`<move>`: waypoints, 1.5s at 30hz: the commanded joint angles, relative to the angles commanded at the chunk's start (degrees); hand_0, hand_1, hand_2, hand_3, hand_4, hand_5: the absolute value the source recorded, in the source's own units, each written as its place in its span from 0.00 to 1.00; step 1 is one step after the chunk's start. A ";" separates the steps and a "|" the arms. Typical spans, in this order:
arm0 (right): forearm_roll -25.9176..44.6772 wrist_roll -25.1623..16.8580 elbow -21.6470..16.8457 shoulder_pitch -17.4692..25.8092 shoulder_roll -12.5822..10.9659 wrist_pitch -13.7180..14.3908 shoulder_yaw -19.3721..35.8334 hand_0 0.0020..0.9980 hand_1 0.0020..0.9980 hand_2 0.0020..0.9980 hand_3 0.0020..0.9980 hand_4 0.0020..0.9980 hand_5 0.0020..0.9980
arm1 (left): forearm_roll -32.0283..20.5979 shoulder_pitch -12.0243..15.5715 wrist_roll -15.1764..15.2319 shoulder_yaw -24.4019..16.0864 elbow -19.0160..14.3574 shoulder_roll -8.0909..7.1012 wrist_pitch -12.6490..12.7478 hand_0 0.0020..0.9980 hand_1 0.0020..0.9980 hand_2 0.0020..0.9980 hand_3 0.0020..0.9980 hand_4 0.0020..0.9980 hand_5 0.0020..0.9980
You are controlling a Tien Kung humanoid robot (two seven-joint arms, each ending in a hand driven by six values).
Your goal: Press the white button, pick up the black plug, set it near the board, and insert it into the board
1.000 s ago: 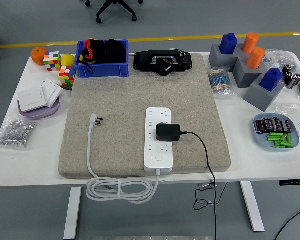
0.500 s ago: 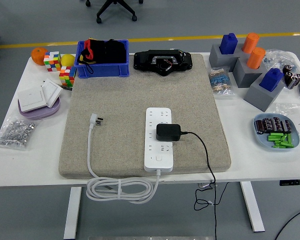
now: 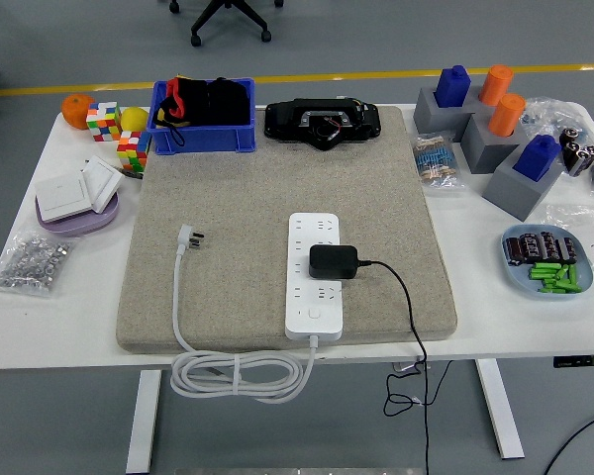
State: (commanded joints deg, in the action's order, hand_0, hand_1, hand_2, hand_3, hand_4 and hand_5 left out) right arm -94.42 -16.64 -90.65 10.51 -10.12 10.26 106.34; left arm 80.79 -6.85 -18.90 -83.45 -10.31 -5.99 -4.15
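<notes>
A white power strip [image 3: 315,272] lies lengthwise on the beige mat [image 3: 238,218] in the middle of the table. A black plug [image 3: 333,261] sits on the strip's right side, about halfway along, and its black cable [image 3: 408,307] runs right and down over the table's front edge. The strip's white button [image 3: 316,314] is at its near end. The strip's own white cord [image 3: 178,297] runs along the mat's left side to a loose white plug [image 3: 190,237], with a coil [image 3: 240,376] hanging at the front edge. Neither robot hand is in view.
A blue bin [image 3: 204,117] and a black device [image 3: 323,123] stand at the back. Colour cubes [image 3: 106,121], fruit, white switches [image 3: 74,190] and a bag of screws [image 3: 32,262] lie at the left. Grey blocks with blue and orange pegs [image 3: 495,129] and a plate of batteries [image 3: 546,262] are at the right.
</notes>
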 joint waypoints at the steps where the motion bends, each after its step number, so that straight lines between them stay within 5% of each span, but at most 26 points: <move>1: 0.07 0.02 -0.05 0.06 -0.10 -0.14 -0.09 0.71 0.63 0.57 0.63 1.00 0.81 | 0.29 -0.10 0.01 -0.27 0.00 -0.04 0.12 0.77 0.71 0.66 0.73 0.65 0.53; 20: 0.14 0.09 0.27 0.40 0.63 -0.14 0.90 0.70 0.63 0.57 0.62 1.00 0.81 | -1.96 -0.73 0.41 1.86 0.00 -0.53 0.16 0.77 0.71 0.66 0.73 0.65 0.53; 45: -3.71 -0.32 -4.11 0.70 -0.63 -1.05 1.50 0.75 0.70 0.59 0.62 1.00 0.79 | -3.30 -1.45 0.62 2.60 0.00 0.04 0.27 0.77 0.71 0.66 0.73 0.65 0.52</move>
State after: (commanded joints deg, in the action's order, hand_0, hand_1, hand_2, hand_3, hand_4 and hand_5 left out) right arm -98.14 -16.96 -94.76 11.21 -10.75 9.21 107.84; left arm 77.48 -8.31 -18.28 -80.85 -10.31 -5.95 -3.88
